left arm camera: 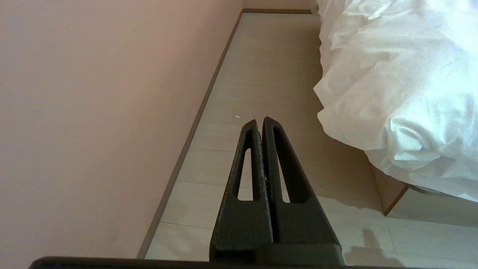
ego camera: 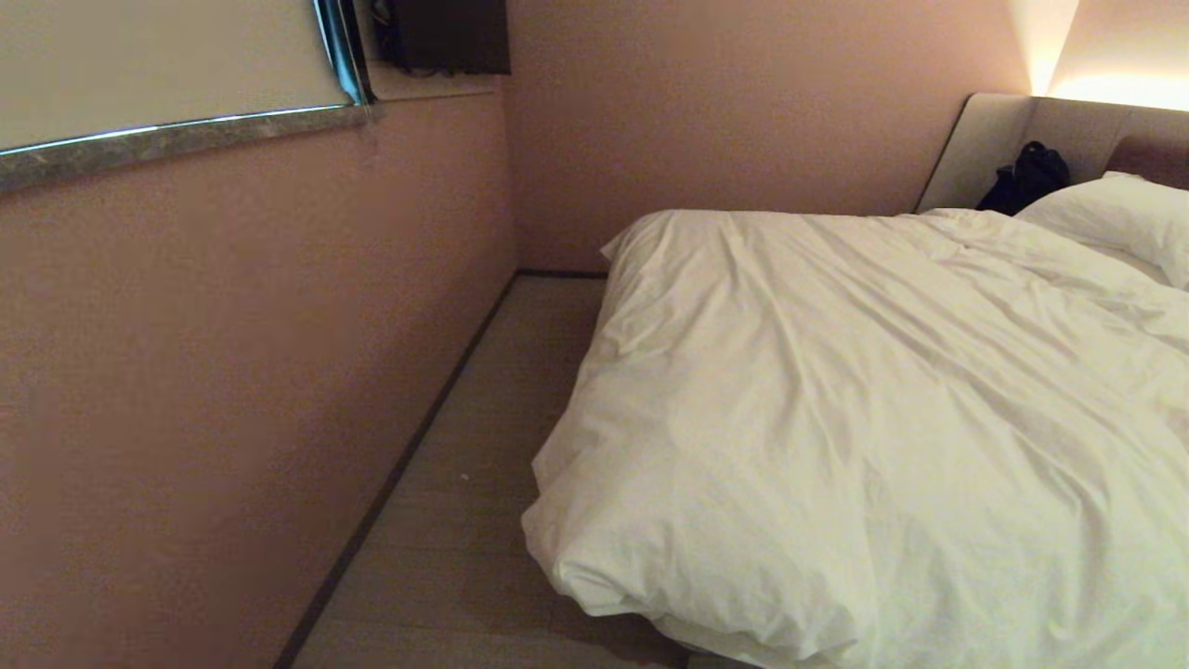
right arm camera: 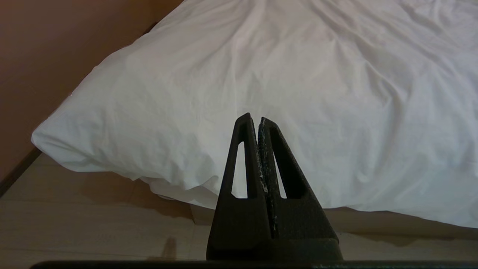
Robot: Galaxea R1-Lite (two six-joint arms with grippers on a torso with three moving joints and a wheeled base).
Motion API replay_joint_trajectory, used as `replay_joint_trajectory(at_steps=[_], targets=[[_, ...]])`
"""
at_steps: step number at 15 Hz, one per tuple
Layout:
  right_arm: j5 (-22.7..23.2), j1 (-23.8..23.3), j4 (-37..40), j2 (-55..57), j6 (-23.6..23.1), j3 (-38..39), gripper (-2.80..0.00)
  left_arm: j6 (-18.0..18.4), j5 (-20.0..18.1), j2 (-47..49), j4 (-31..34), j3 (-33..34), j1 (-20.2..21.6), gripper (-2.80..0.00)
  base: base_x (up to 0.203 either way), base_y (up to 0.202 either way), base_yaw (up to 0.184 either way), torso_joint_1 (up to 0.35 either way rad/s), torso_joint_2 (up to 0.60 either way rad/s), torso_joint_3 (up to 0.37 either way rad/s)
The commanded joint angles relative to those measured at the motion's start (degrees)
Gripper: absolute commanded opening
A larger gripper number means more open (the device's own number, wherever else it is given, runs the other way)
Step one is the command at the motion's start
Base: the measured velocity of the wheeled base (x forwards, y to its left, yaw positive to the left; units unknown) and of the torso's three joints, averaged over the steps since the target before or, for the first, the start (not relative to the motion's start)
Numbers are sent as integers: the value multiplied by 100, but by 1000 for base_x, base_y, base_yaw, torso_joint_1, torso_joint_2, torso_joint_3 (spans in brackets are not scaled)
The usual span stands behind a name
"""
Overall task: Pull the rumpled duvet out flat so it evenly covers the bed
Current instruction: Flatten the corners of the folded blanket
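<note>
The puffy white duvet [ego camera: 864, 409] lies creased over the bed, bulging over the near left corner and hanging past the foot edge. The bed shows only as its padded headboard [ego camera: 1003, 139] at the far right and a strip of base [left arm camera: 388, 188] under the duvet corner [left arm camera: 407, 108]. My left gripper [left arm camera: 260, 120] is shut and empty, held over the floor strip beside that corner. Facing the foot edge of the duvet [right arm camera: 298, 93], my right gripper [right arm camera: 254, 117] is shut and empty, short of the cloth. Neither arm appears in the head view.
A pink wall [ego camera: 232, 372] runs close along the bed's left side, leaving a narrow strip of pale plank floor [ego camera: 474, 437]. A white pillow [ego camera: 1124, 218] and a black bag [ego camera: 1026, 177] sit by the headboard. A window ledge [ego camera: 176, 139] juts out above.
</note>
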Motion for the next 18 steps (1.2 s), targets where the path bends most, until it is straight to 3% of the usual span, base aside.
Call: replay_joint_trajectory(at_steps=[1, 18], targets=[[0, 0, 2, -2, 2, 0, -280, 22, 12, 2, 6, -1, 1, -280, 0, 0, 0, -114, 293, 159], [0, 0, 2, -2, -6, 0, -280, 14, 12, -1, 6, -1, 1, -280, 0, 0, 0, -147, 421, 270]])
